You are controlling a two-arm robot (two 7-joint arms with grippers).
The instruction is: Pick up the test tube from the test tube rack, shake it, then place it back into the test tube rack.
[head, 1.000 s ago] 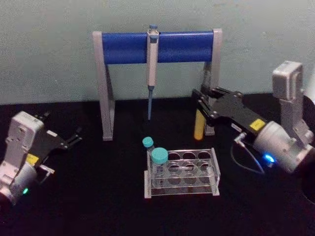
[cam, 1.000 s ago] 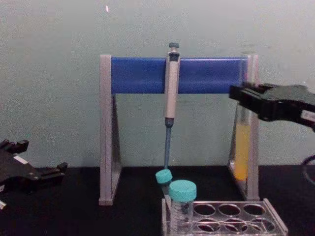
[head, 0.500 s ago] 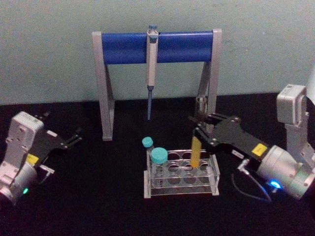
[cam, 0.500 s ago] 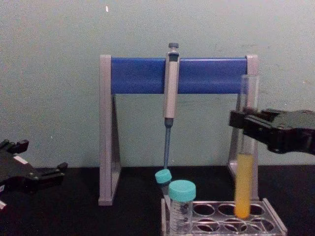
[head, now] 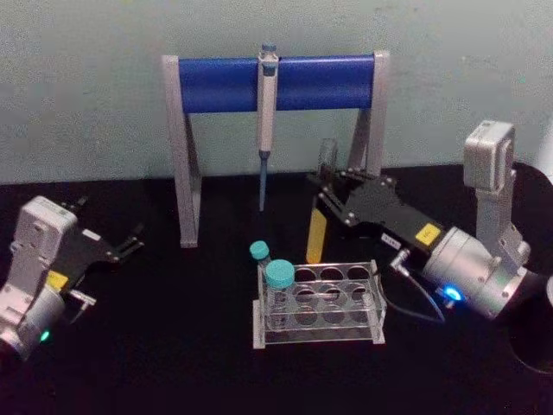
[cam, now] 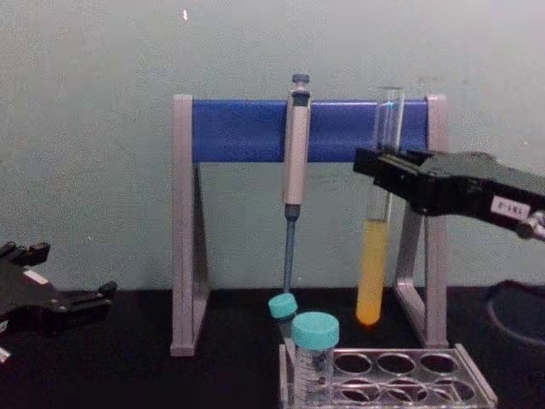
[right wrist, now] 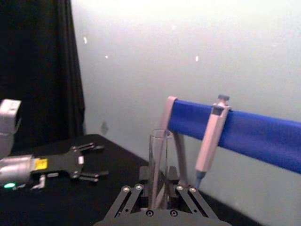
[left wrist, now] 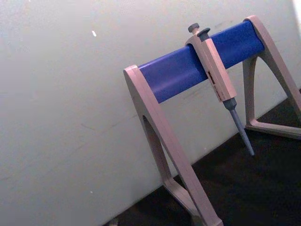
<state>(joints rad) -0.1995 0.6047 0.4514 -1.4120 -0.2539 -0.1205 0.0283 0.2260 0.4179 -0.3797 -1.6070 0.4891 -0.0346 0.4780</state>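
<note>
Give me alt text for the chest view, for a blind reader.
The right gripper holds the test tube upright, clear above the rack, yellow liquid in its lower part. A pipette hangs on the blue stand behind; the left gripper rests open at left.

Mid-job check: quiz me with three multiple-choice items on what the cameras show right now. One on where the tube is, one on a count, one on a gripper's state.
1. Where is the test tube relative to the rack?
A. standing in one of its holes
B. held in the air, clear of it
C. lying across its top

2. How many teal-capped vials stand in the rack?
A. two
B. one
C. four

3. The right gripper is:
A. open
B. shut on nothing
C. shut on the test tube

Answers:
1 B: in the chest view the tube's round bottom hangs above the rack's holes.
2 A: two teal caps show at the rack's left end.
3 C: its fingers clamp the tube above the yellow liquid.
</note>
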